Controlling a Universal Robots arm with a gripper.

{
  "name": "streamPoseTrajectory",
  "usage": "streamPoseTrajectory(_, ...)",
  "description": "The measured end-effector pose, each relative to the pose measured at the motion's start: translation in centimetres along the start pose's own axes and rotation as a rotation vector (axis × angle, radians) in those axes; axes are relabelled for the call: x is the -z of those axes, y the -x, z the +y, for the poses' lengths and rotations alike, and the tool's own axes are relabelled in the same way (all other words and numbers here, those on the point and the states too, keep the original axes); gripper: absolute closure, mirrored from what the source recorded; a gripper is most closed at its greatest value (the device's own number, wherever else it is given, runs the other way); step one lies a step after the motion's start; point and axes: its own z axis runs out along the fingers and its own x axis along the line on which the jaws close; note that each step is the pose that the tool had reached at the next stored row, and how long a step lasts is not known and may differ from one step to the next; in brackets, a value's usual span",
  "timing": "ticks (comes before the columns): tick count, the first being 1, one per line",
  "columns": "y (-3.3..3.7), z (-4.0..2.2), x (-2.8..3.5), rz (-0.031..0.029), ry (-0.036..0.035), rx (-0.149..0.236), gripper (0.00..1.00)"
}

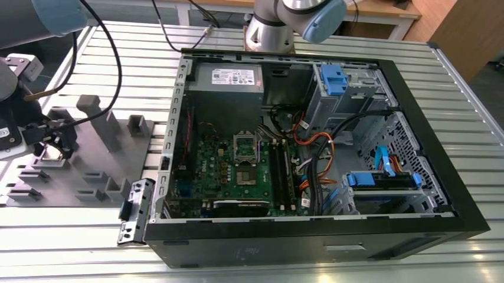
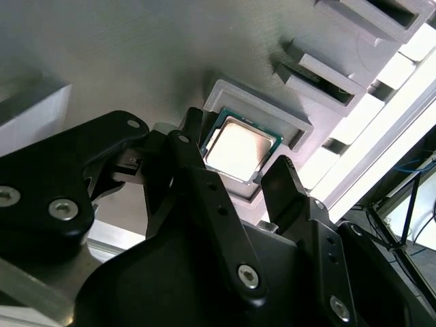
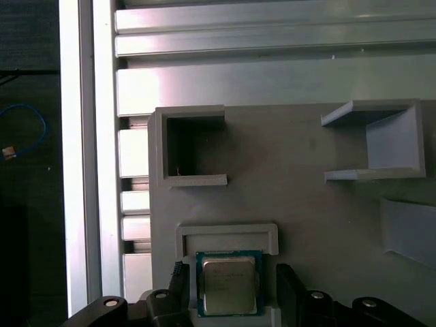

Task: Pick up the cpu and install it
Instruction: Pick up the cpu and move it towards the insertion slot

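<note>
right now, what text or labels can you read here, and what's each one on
Print on the small square silvery-grey cpu in the grey plastic tray: too blurred to read.
White label on the grey metal power supply in the black computer case: too small to read.
Nothing else is legible.

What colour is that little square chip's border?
Green, framing the small square silvery-topped chip; clearest in the second wrist view.

Silvery cpu [image 2: 240, 148] flat in grey recess [image 2: 266, 109]
</note>
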Motion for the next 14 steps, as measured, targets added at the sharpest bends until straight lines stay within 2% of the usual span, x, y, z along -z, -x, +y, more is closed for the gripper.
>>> streamPoseTrajectory(4, 0.00, 0.00, -0.01, 0.0002, -0.0001, 0.005, 0.38)
streamPoseTrajectory(9, 0.00, 0.00, -0.02, 0.0021, -0.0006, 0.053, 0.38)
streamPoseTrajectory(14, 0.00, 0.00, -0.02, 0.0022, -0.0005, 0.053, 0.38)
